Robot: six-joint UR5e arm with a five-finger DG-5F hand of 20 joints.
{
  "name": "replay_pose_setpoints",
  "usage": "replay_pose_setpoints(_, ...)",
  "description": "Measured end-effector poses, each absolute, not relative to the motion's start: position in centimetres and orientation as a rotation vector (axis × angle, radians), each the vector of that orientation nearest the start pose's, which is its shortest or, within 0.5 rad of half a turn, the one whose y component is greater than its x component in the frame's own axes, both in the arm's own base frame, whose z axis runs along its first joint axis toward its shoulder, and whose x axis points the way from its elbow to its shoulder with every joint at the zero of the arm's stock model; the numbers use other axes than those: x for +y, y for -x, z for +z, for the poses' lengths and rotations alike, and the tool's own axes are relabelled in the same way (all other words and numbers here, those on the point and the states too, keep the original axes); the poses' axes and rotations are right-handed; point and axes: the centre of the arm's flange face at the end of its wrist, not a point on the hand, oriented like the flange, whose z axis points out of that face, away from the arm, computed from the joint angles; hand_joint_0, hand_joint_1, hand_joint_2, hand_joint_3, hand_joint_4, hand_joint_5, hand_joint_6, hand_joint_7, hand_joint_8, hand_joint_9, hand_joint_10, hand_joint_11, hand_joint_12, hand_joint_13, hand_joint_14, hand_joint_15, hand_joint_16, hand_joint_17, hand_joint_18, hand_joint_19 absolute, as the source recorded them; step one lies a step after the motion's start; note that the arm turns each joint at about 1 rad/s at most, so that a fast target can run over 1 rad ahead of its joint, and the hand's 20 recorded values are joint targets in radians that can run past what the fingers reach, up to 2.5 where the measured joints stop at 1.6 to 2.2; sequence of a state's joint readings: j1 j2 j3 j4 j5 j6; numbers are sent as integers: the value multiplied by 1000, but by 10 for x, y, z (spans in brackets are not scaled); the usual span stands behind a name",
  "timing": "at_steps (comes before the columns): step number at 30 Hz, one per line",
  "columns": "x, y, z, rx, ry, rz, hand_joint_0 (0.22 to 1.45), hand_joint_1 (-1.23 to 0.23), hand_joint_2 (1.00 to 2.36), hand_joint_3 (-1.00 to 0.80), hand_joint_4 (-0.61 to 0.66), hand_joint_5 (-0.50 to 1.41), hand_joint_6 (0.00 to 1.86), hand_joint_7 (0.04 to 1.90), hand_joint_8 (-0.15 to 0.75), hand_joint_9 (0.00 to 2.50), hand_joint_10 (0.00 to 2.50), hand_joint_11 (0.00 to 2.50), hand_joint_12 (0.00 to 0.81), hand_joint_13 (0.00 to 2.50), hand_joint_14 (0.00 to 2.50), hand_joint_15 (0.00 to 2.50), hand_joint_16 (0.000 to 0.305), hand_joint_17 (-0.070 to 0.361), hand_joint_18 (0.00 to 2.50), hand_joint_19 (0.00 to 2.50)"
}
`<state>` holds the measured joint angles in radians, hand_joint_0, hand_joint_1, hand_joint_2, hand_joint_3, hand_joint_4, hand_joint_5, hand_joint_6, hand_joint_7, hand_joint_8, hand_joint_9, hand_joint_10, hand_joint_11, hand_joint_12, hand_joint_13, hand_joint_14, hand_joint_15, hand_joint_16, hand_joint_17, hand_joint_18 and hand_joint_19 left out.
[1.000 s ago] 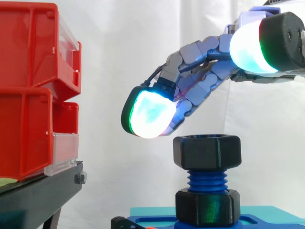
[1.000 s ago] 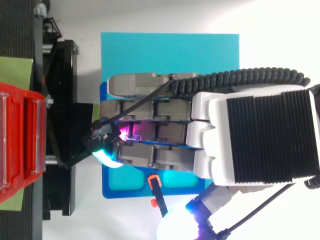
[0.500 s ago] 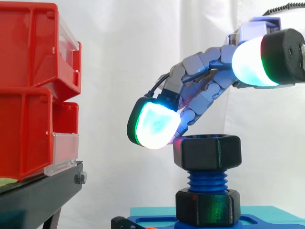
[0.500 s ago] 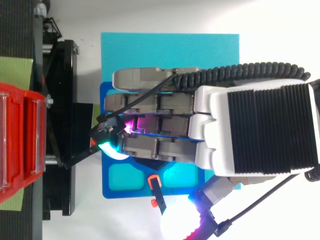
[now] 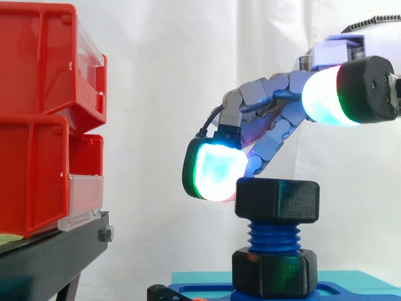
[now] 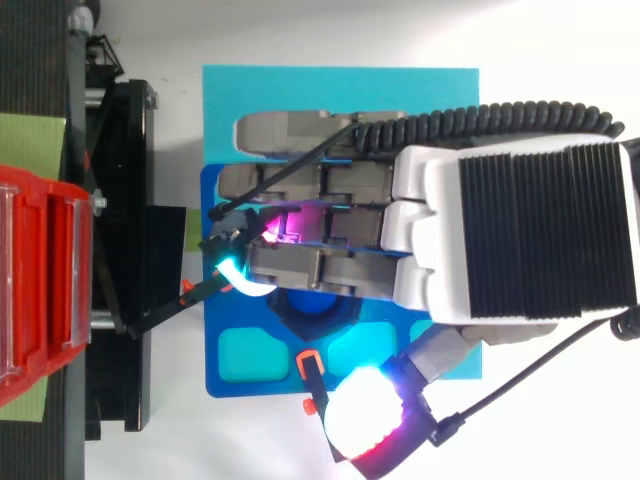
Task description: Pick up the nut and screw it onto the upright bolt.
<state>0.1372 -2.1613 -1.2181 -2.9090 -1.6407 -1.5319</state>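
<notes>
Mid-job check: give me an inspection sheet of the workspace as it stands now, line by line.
Surface: cyan sheet under a blue base plate.
Job's things: black nut sits on top of the upright blue bolt; bare thread shows below it, above a second black nut.
Clutter: orange clamp at the base plate's edge.
Hand: hand open, above the black nut; in the side view one glowing pad is at the nut's upper left edge.
Cables: black cables along the hand, one of them coiled.
Surroundings: red bins on a black stand; white curtain behind.
</notes>
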Motion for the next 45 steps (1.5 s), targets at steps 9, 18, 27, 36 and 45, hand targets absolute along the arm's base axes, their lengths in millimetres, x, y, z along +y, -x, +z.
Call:
replay_pose_setpoints(9, -41, -725, 322, 1584, 133, 173, 521, -104, 1000, -500, 113, 53, 513, 1489, 274, 976, 0, 0, 215, 589, 0, 0, 15, 34, 210, 0)
replay_pose_setpoints(18, -55, -723, 321, 1589, 133, 158, 530, -144, 1000, -500, 74, 67, 611, 1258, 247, 1262, 0, 0, 156, 845, 0, 0, 7, 15, 463, 0)
replay_pose_setpoints(27, -65, -722, 322, 1588, 132, 157, 522, -115, 1000, -500, 95, 47, 503, 1442, 263, 1240, 0, 0, 179, 813, 0, 0, 9, 21, 428, 0)
replay_pose_setpoints(36, -68, -726, 332, 1559, 142, 166, 500, -87, 1000, -500, 240, -114, 503, 880, 274, 873, 0, 0, 255, 685, 0, 0, 22, 50, 344, 0)
replay_pose_setpoints(45, -65, -731, 350, 1534, 165, 173, 486, -66, 1000, -500, 188, -153, 502, 680, 252, 714, 0, 0, 282, 581, 0, 0, 29, 65, 263, 0)
